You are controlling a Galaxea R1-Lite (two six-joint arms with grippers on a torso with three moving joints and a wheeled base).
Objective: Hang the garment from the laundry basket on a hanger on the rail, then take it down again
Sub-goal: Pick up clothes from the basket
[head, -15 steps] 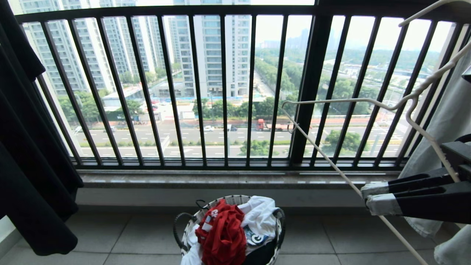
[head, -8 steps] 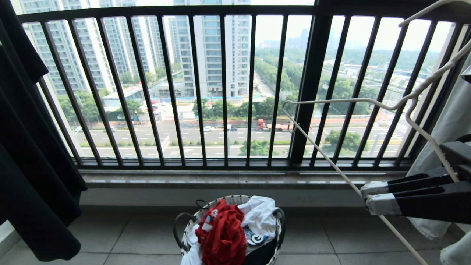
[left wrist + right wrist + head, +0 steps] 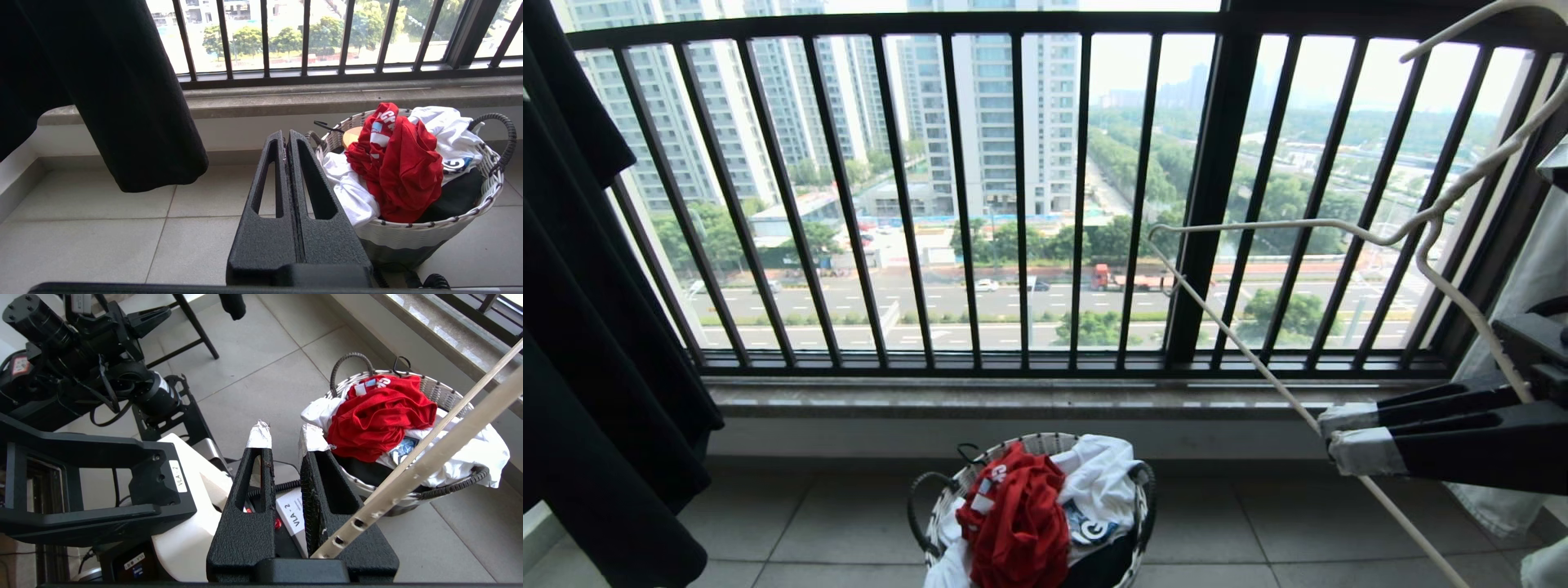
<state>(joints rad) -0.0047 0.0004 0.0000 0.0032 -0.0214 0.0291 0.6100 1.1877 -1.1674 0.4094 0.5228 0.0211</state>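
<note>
Down on the tiled floor (image 3: 833,523), just below the window ledge (image 3: 1013,398), stands the laundry basket (image 3: 943,498), a small round one with a white rim and dark loop handles. The red T-shirt (image 3: 1017,523) lies crumpled on top of the pile inside it, its printed lettering only partly showing, with a white garment (image 3: 1103,478) bunched beside it and something dark underneath.

The right tool (image 3: 1327,441) reaches in from the right side at about ledge height, well above the basket and to its right. Its two taped fingertips (image 3: 1364,453) stand a little apart, and between the fingers, further back, it grasps the white wire hanger (image 3: 1258,224), whose frame juts out toward the black window railing (image 3: 1021,196). In the right wrist view a pale rod with small holes (image 3: 433,457) crosses just beside the right-hand finger, but I cannot tell where it touches.

The left tool (image 3: 286,141) sits low, pointing level toward the window ledge, with the basket off to its right, its fingers clenched flat against each other with nothing between them.

A black T-shirt (image 3: 588,367) hangs at the left edge, its hem well above the tiles. A pale grey-green garment (image 3: 1523,310) hangs at the far right, behind the right arm.
</note>
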